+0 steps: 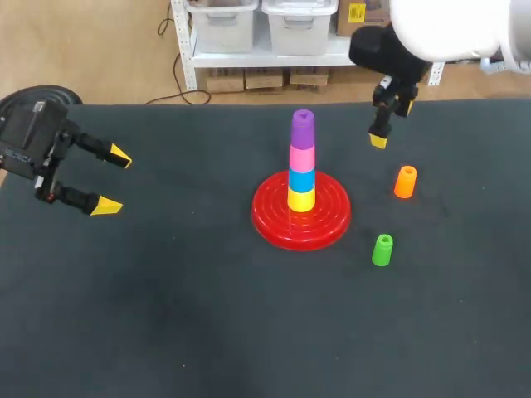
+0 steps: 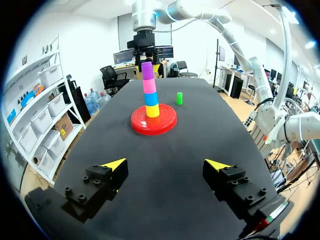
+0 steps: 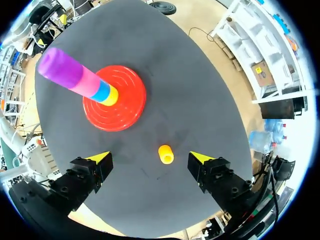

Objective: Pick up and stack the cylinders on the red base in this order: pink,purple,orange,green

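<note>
Cylinders already sit in one upright column on the red base (image 1: 278, 225): yellow cylinder (image 1: 300, 200) lowest, then blue cylinder (image 1: 301, 180), pink cylinder (image 1: 302, 158), and purple cylinder (image 1: 303, 128) on top. The base lies flat on the dark bench (image 1: 166, 315).

The orange cylinder (image 1: 405, 182) stands upright on the bench to the right of the base, apart from its rim. The green cylinder (image 1: 382, 249) also stands upright on the bench, near the base's right front edge and just clear of it, on the robot's side of the orange one.

The right gripper (image 3: 150, 157) hangs over the bench to the right of the base, fingers spread wide. In its wrist view the orange cylinder shows below, between the two yellow tips, touched by neither.

The left gripper (image 1: 114, 181) is well apart from the base on its left side, fingers spread and holding nothing, pointing toward the base.
</note>
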You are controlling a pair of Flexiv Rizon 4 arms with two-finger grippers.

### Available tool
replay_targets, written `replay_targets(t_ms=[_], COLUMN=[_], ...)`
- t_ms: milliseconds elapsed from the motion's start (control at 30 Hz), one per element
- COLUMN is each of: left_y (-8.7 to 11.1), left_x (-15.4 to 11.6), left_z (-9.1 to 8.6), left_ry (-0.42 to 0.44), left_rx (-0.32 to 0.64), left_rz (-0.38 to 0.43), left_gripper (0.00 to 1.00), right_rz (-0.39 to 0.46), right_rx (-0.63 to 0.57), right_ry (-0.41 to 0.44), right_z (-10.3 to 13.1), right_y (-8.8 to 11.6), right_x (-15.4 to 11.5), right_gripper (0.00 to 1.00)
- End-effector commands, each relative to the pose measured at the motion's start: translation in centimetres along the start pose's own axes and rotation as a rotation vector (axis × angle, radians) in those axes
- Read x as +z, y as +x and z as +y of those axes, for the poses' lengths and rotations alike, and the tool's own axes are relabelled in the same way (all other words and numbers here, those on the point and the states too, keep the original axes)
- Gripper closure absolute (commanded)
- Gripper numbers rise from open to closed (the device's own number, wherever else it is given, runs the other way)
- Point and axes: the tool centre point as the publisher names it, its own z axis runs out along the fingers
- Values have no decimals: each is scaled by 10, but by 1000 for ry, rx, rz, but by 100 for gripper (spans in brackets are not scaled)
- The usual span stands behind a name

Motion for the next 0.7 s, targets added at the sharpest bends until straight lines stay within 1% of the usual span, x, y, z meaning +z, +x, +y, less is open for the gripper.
replay_targets(t_ms=[33,233,367,533,700], left_y=[1,1,1,1,1], left_x=[0,0,0,0,0], left_z=[-1,-1,-1,-1,-1], left_ry=[-4,-4,-4,-4,-4], left_rx=[4,4,4,4,4], left_rz=[-2,-2,-2,-2,-2], left_gripper=[0,0,0,0,0], right_rz=[4,11,26,36,44], right_rx=[2,14,27,36,34], right_ry=[-3,-22,-35,-45,-46], right_z=[-5,-20,-24,-26,-23], right_y=[3,15,22,33,35], right_x=[13,31,40,47,48], right_gripper=[0,0,0,0,0])
